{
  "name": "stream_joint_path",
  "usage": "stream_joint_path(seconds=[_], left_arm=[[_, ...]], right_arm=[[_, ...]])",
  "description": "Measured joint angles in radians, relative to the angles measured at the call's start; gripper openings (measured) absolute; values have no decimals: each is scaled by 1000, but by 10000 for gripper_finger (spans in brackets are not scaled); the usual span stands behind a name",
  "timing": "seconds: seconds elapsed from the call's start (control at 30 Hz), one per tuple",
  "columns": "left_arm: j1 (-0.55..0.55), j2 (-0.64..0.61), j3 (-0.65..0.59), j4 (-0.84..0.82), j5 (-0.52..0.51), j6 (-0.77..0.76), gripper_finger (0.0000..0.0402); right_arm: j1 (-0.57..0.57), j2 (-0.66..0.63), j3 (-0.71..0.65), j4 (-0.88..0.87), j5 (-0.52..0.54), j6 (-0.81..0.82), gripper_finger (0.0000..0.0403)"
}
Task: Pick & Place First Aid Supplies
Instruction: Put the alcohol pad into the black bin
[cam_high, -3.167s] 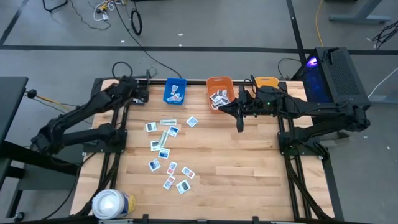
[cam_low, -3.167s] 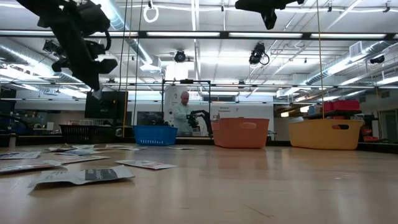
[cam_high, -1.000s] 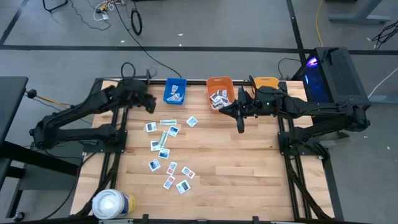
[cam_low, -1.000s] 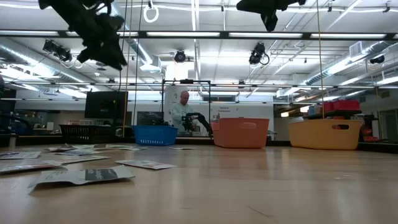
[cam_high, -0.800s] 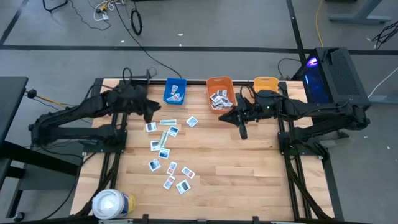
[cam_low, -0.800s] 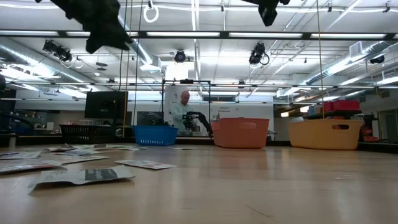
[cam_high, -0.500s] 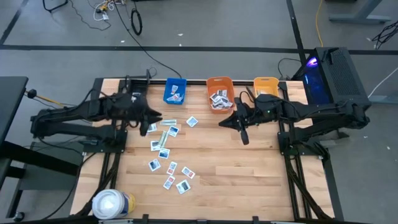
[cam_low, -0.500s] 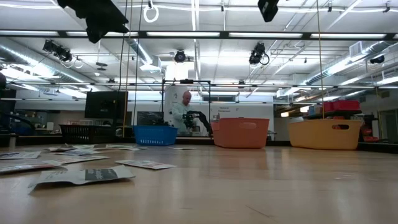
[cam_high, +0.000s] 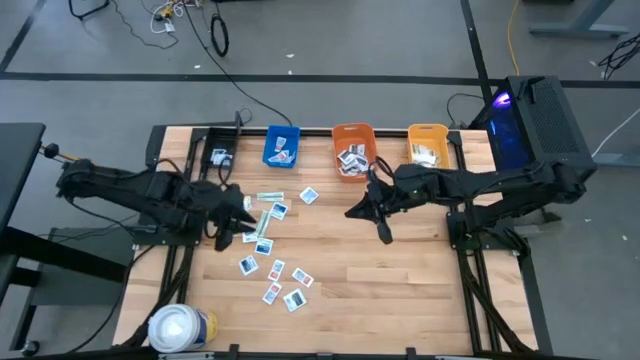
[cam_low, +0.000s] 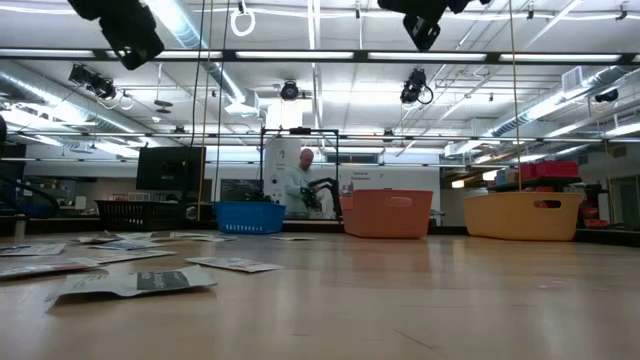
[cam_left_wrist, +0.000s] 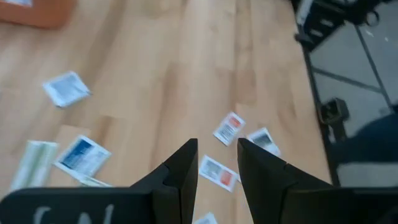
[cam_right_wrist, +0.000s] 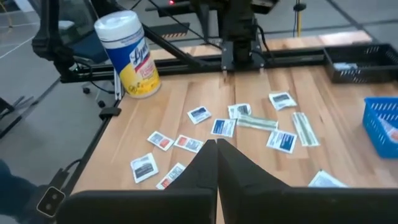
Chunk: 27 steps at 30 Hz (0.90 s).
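Your left gripper (cam_high: 243, 218) hangs empty, fingers slightly parted, over scattered packets (cam_high: 262, 245) on the counter (cam_high: 380, 280). Your right gripper (cam_high: 383, 232) is closed, empty. Blue bin (cam_high: 281, 146), orange bin (cam_high: 353, 147), wipes canister (cam_high: 180, 327) surround them.

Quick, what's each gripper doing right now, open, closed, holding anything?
Left gripper: open, nothing between its fingers, above the scattered packets.
Right gripper: closed, empty, over the table in front of the orange bin.

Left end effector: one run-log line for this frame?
left end effector: open, empty, above loose packets | right end effector: shut, empty, mid-table | bins: partly filled
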<state>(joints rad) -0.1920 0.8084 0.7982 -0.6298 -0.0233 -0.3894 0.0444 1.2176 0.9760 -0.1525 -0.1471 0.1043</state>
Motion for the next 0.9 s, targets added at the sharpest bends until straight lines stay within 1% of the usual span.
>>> stream_joint_path(seconds=[0.17,0.3,0.4,0.6,0.7,0.8,0.9], left_arm=[[-111,36,0,-19,2,-18,116],[-209,72,0,-67,3,13,116],[-260,104,0,-75,4,24,117],[-296,180,0,-78,2,132,117],[-290,225,0,-91,-7,140,121],[-287,269,-11,-102,-9,142,139],[-288,308,-49,-94,-5,164,172]], right_arm=[[4,30,0,2,0,22,2],[14,43,0,11,0,19,2],[17,45,0,23,0,19,2],[17,45,0,61,1,19,2],[17,45,0,63,1,19,2],[17,45,0,65,1,18,2],[17,45,0,68,11,18,2]])
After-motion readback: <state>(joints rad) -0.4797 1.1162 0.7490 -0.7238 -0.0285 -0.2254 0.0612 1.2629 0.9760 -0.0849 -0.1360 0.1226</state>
